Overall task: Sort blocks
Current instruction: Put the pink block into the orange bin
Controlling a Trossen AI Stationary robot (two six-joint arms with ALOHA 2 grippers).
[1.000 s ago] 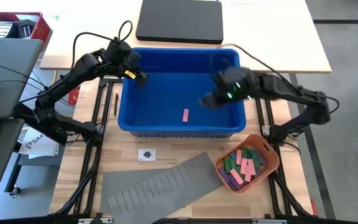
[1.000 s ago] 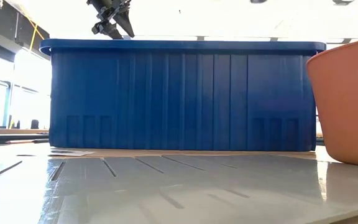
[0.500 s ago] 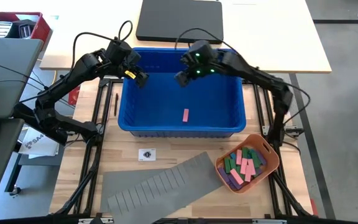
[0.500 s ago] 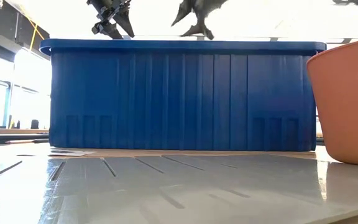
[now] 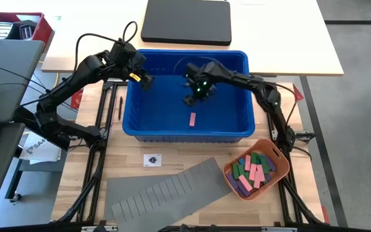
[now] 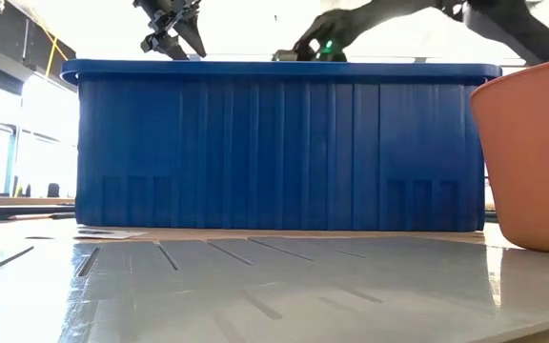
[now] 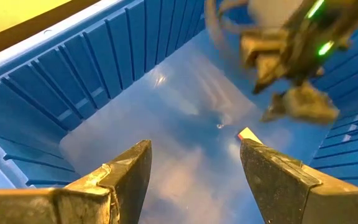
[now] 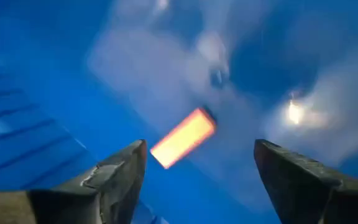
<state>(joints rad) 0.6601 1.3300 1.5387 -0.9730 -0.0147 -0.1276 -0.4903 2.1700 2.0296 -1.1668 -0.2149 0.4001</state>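
Overhead, a blue bin (image 5: 187, 96) filled the middle of the high view, and a single pink block (image 5: 192, 118) lay flat on its floor, low and near the centre of the bin. The right gripper (image 5: 194, 96) hung inside the bin just above that block in the frame, with a green light glowing on its wrist. Its own wrist camera showed the two fingers (image 8: 114, 177) spread wide with nothing between them, and the pink block (image 8: 183, 137) lying on the blue floor beyond the gap, though that picture was smeared, so the block's exact edges could only be roughly placed. The left gripper (image 5: 143, 80) sat at the upper left corner of the bin, over its rim; its fingers (image 7: 120, 174) were parted and empty, looking down into the bin towards the other arm. At the lower right of the high view, an orange-red tray (image 5: 277, 154) held a pile of blocks (image 5: 253, 171) in green, pink and purple. A grey slotted sheet (image 5: 166, 190) lay along the bottom centre.
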